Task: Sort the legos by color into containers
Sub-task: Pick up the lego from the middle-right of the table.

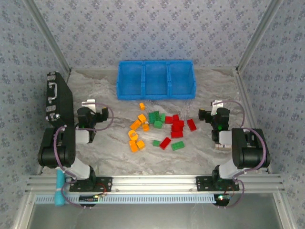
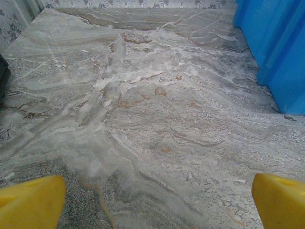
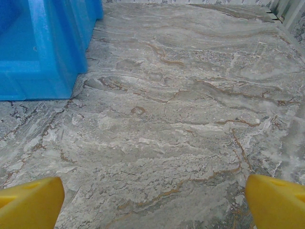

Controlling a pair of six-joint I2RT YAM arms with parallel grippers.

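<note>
The legos lie loose mid-table in the top view: orange ones (image 1: 137, 131) on the left, green ones (image 1: 156, 119) in the middle, red ones (image 1: 177, 126) on the right. Behind them stands the blue bin (image 1: 156, 94), whose three containers look empty. My left gripper (image 1: 89, 103) hovers left of the pile and my right gripper (image 1: 218, 104) right of it. Both are open with nothing between their yellow fingertips (image 2: 31, 202) (image 3: 276, 202), and bare marble shows between them. A bin corner (image 2: 281, 52) stands at the right of the left wrist view, and another corner (image 3: 43, 47) at the left of the right wrist view.
A black case with a metal handle (image 1: 58, 98) stands along the left edge, beside the left arm. Patterned walls and metal rails enclose the table. A cyan cylinder (image 1: 59, 188) sits on the front rail at the left.
</note>
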